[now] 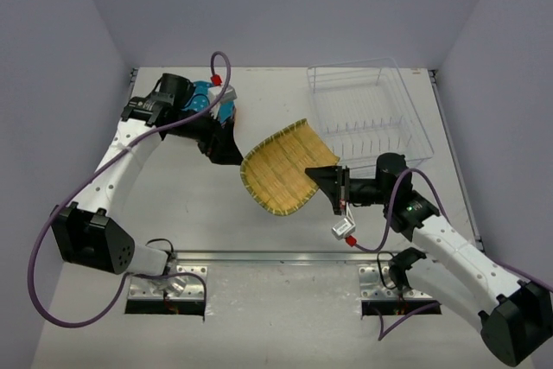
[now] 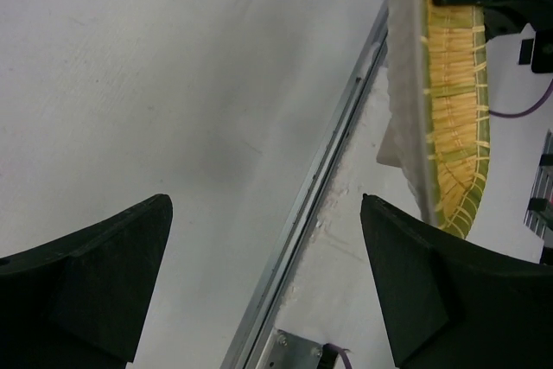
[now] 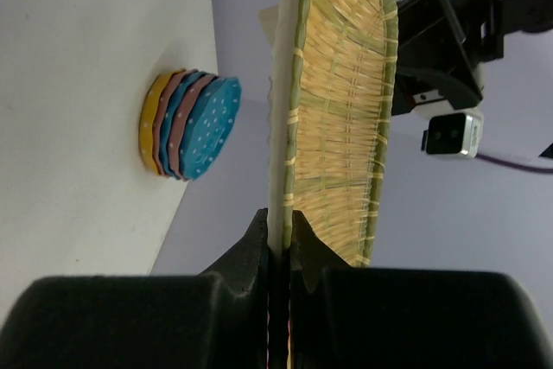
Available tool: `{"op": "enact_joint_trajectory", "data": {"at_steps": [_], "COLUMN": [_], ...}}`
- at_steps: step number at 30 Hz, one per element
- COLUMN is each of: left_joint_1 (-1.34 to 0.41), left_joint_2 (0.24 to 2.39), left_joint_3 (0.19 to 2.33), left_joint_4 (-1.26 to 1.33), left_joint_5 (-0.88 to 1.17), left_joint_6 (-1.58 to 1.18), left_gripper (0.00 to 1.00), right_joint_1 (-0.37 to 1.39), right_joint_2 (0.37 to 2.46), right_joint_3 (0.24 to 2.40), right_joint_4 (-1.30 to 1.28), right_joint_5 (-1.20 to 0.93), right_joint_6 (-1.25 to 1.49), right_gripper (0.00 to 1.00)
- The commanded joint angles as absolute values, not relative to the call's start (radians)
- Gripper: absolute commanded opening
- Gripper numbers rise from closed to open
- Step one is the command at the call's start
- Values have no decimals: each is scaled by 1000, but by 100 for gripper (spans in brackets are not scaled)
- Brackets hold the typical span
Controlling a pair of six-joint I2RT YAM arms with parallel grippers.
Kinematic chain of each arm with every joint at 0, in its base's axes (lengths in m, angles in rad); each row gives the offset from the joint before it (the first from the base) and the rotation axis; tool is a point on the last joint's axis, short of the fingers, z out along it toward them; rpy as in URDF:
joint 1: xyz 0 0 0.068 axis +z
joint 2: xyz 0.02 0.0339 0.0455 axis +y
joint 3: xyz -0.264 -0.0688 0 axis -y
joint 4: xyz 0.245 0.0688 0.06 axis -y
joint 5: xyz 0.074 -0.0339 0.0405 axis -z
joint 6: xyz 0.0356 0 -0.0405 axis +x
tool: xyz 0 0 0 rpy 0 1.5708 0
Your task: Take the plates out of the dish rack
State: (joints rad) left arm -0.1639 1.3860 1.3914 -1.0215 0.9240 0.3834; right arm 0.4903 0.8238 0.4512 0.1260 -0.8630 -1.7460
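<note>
Far left: plates (image 3: 190, 127) in one stack on table (image 1: 173, 205), outside dish rack. I count five: one yellow-orange, two pink, two teal, all white-dotted with scalloped rims. Left gripper (image 1: 229, 151) has jaws spread wide with nothing between them; woven tray (image 1: 281, 166) rim is just beside one finger (image 2: 432, 283). Centre: one tray, tilted, right gripper (image 1: 333, 181) clamped on its right rim. Bare table between tray and metal rail (image 1: 268, 257) at near edge. Far right: one clear dish rack (image 1: 371, 101), near corner close to right wrist.
</note>
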Motion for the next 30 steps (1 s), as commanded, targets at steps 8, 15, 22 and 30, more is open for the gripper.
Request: {"op": "enact_joint_trajectory", "data": {"at_steps": [8,15,22,30], "left_joint_1": [-168,-183,-306,-376], "left_joint_2": [1406,1407,1434,1472], "left_joint_3": [1437,1411,1344,1326], "left_joint_4": [-1155,-1111,-1152,-1081], "left_joint_5": [940,1004,967,916], "left_joint_6": [562,516,547,469], "left_gripper": [86,86,83,67], "right_joint_1": [537,543,570,610], "right_joint_2": [805,804,862,914], "right_joint_3": [524,508,526,529], "right_joint_4": [-116,-210,-169,-87], "right_joint_5": [-1017,-1021,-998,-971], "right_joint_6": [-2127,-2179,-2186,-2171], "right_gripper": [0,0,0,0]}}
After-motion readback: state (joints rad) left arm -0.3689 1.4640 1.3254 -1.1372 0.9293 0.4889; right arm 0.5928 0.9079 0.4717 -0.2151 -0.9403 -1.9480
